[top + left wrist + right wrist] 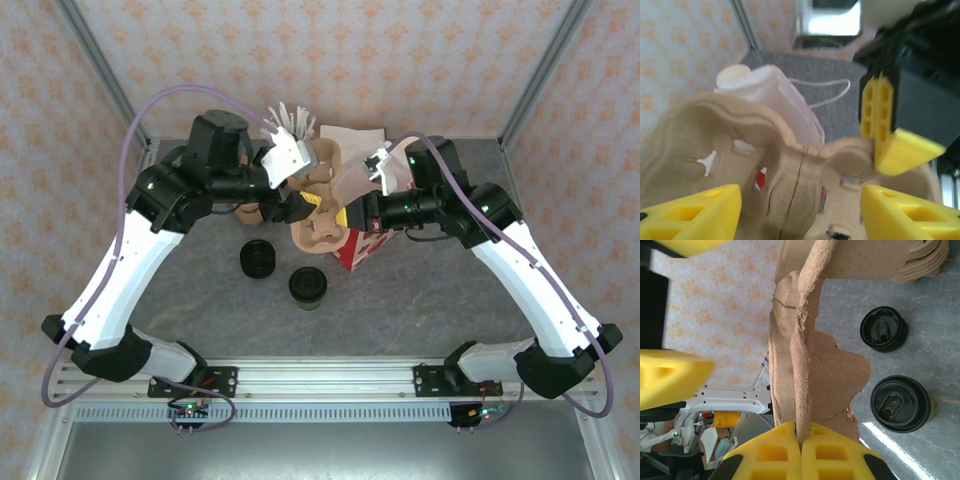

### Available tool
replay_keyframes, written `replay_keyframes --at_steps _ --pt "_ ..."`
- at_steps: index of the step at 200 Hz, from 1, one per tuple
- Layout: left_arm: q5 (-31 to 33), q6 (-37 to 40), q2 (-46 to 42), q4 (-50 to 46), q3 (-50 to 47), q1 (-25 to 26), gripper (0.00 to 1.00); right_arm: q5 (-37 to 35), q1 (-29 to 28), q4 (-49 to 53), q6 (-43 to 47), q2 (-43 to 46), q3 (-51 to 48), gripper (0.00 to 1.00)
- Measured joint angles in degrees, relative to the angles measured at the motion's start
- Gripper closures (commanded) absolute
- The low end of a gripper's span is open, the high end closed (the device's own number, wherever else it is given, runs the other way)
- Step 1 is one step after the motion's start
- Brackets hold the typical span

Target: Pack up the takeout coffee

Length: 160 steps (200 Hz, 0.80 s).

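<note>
My left arm [130, 260] and right arm [530, 270] bend inward, wrists meeting. The right gripper [801, 432] pinches the pulp cup carrier [815, 370] by its rim. The left gripper [801, 200] is partly open at the carrier; I cannot tell whether it touches. Just beneath the right gripper sits a red-and-white box [358, 250], its print unreadable. The takeout coffee [308, 286], lidded, stands on the table [450, 300] below both grippers.
</note>
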<state>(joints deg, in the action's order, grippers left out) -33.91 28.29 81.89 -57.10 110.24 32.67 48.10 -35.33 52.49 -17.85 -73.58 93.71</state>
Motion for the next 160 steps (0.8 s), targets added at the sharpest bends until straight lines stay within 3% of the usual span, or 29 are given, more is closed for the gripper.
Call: replay_keyframes --at_steps 45,103,160 --pt "1.9 2.8 2.9 -3.2 0.0 0.0 0.36 1.2 0.0 0.0 0.2 -0.2 0.0 1.0" --pt "1.7 4.7 3.7 -3.4 0.0 0.3 0.5 2.1 0.0 0.2 0.6 -1.2 0.0 1.0" --pt "1.3 5.3 3.8 -4.1 -0.1 0.3 0.51 2.6 0.0 0.2 0.6 -1.2 0.0 1.0"
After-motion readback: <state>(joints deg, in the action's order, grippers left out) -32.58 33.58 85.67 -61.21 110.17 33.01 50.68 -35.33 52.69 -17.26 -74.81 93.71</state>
